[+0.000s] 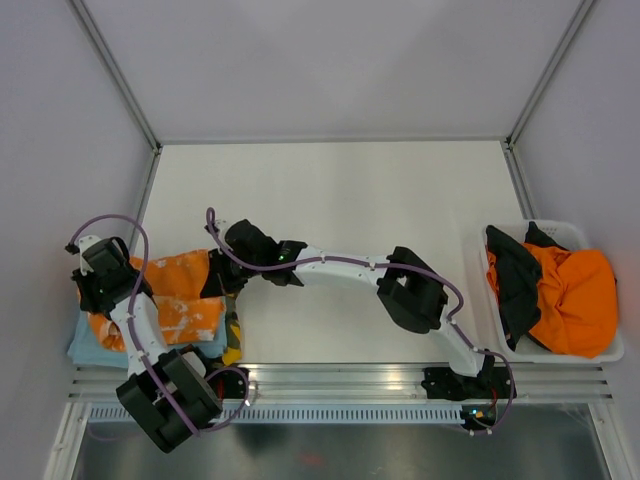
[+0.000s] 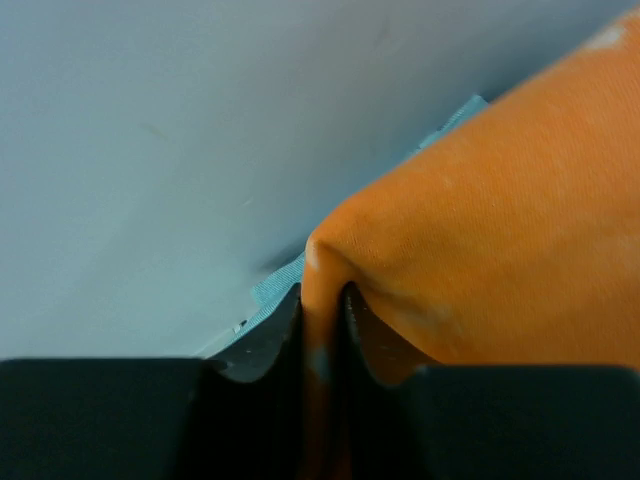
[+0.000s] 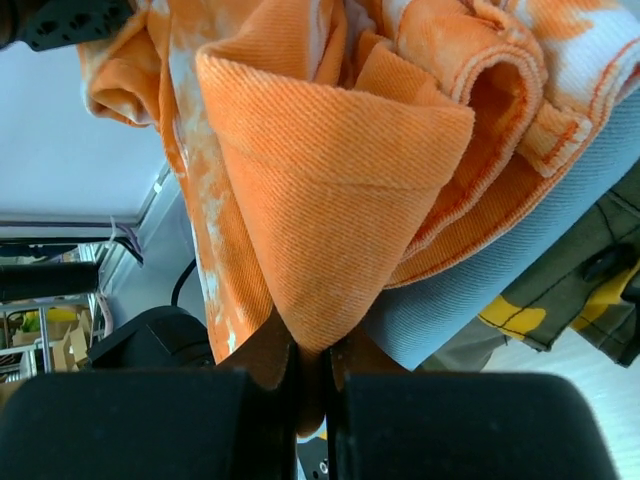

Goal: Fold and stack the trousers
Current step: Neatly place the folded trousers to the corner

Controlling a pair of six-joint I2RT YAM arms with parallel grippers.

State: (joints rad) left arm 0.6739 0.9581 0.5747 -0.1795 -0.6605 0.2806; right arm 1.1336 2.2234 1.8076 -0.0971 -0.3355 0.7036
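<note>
Trousers (image 1: 180, 295) lie bunched at the left of the table (image 1: 330, 200), on a folded blue cloth (image 1: 85, 348), as seen from above. My arms meet there: the left reaches the pile's outer left end, and the right stretches across the table to its right end. From above the right pair of jaws shows against the orange trousers.

The wrist views show more. My left gripper (image 2: 322, 305) is pinched nearly closed on a thin fold of the orange fabric. The fold rises between the fingers and bulges away to the right, with an edge of blue cloth peeking out beneath. My right gripper (image 3: 312, 355) is likewise clamped narrow on a pointed corner of the trousers, where the twill weave is plain and white blotches run down the cloth behind. Under that corner this view shows the blue cloth and, below it, a dark garment (image 3: 560, 290) with yellow patches, only a sliver overhead.

Only the top view takes in the white bin (image 1: 612, 352) at the far right, well apart from the trousers. It holds a plain orange garment (image 1: 580, 290) and a black garment (image 1: 515, 285).
</note>
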